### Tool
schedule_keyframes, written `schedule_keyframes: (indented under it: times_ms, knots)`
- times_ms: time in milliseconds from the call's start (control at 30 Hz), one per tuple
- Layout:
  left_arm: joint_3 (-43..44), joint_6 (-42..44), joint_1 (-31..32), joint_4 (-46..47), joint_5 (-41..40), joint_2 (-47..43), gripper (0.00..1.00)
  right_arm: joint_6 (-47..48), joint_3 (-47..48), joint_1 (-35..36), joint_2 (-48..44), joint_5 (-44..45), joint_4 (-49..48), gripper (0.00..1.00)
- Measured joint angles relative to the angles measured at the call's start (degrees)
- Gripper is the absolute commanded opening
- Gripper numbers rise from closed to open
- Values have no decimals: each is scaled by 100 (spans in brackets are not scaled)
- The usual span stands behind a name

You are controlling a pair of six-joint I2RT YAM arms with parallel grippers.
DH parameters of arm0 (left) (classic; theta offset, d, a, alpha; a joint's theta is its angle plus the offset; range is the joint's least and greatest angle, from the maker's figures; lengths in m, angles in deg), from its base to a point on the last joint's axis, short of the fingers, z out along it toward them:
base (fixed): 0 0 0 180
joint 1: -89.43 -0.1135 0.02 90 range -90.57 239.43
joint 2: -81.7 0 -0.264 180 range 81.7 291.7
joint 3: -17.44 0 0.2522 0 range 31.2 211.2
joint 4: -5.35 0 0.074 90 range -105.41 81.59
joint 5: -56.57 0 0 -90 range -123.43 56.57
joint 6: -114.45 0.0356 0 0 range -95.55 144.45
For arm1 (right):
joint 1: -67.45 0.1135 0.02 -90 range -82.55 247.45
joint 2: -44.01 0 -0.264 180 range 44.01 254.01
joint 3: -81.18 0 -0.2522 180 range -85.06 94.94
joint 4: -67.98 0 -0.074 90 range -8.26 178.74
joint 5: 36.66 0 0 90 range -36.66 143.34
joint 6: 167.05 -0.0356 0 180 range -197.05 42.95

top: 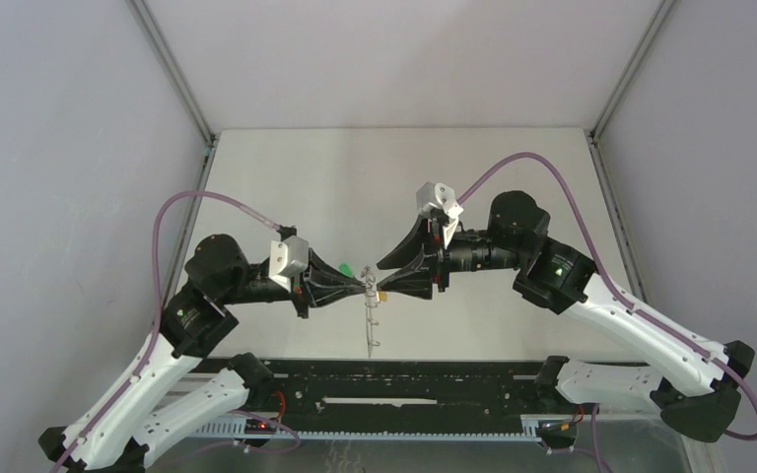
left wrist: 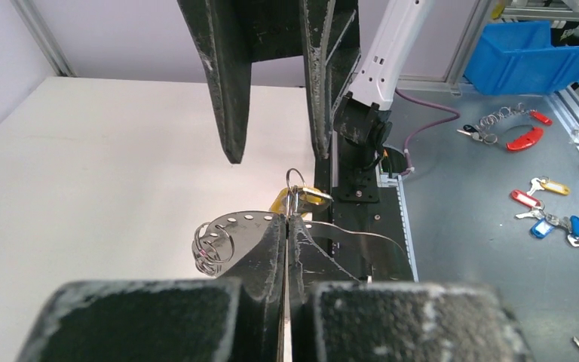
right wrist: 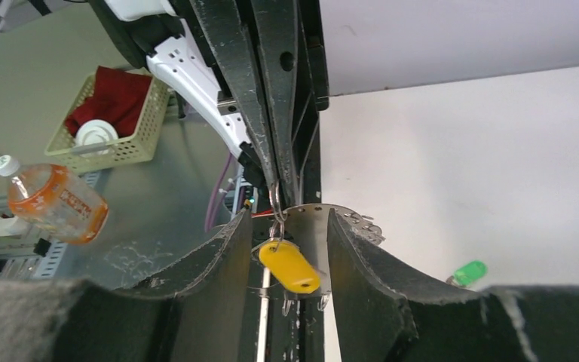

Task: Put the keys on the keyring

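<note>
My left gripper (top: 363, 287) is shut on the keyring (top: 371, 320), a flat grey plate held on edge above the table; its rim holes and small loops show in the left wrist view (left wrist: 237, 226). The yellow key (right wrist: 289, 265) hangs from a small loop at the keyring's rim (right wrist: 309, 222), between the spread fingers of my right gripper (right wrist: 288, 219), which is open and touches nothing. The yellow key also shows in the left wrist view (left wrist: 301, 197). The green key (right wrist: 469, 271) lies alone on the white table, just behind my left gripper in the top view (top: 345, 268).
The two grippers meet tip to tip near the table's front edge. Off the table are a blue bin (left wrist: 528, 56), loose tagged keys (left wrist: 543, 215), a basket with a red cloth (right wrist: 113, 113) and a bottle (right wrist: 56, 204).
</note>
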Motion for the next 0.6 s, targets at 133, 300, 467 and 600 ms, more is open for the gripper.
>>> schedule_keyframes:
  times_ms: [133, 300, 467, 600]
  knots:
    - [-4, -42, 0, 87, -48, -55, 0, -223, -59, -31, 0, -227, -111, 42]
    - [-4, -42, 0, 157, -74, -142, 0, -490, -109, -70, 2, -343, -151, 23]
    - [-4, -31, 0, 170, -138, -162, 0, -723, -114, -101, 50, -428, -286, 22]
    - [-4, 2, -7, 170, -203, -166, 0, -866, -114, -109, 105, -498, -319, 27]
